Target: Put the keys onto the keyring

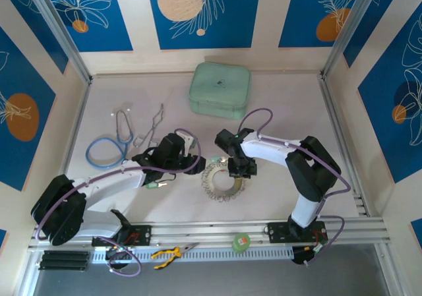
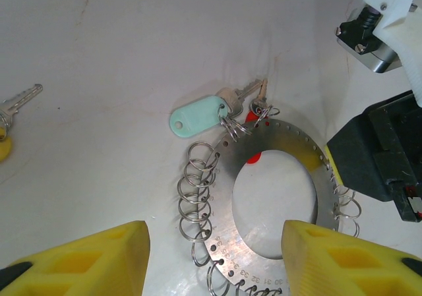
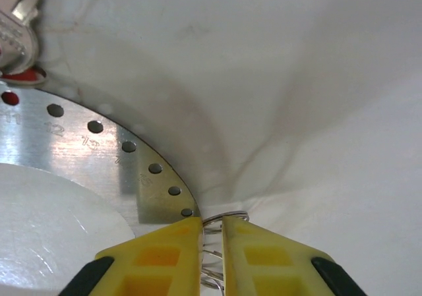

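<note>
The pale counter (image 1: 290, 111) carries a mint-green case (image 1: 219, 89) at its 12 o'clock edge and a blue-tubed stethoscope (image 1: 88, 155) out at 9 o'clock. Near the middle, a little toward 6 o'clock, the keyring (image 1: 212, 177) lies flat between the two arms. It is a silvery disc with a hollow centre and small wire loops along its rim.

The left tool (image 2: 214, 256) hangs above it with its yellow fingers spread wide, holding nothing. The right tool (image 3: 212, 243) sits at the keyring (image 3: 79, 151) edge, its fingers still slightly open around one of the wire loops.

At the keyring's (image 2: 290, 144) 11 o'clock a green-tagged key (image 2: 198, 117) hangs from a loop, a red-headed key (image 2: 252, 115) just beside it. A yellow-headed key (image 2: 20, 101) lies loose, well off at 9 o'clock.
</note>
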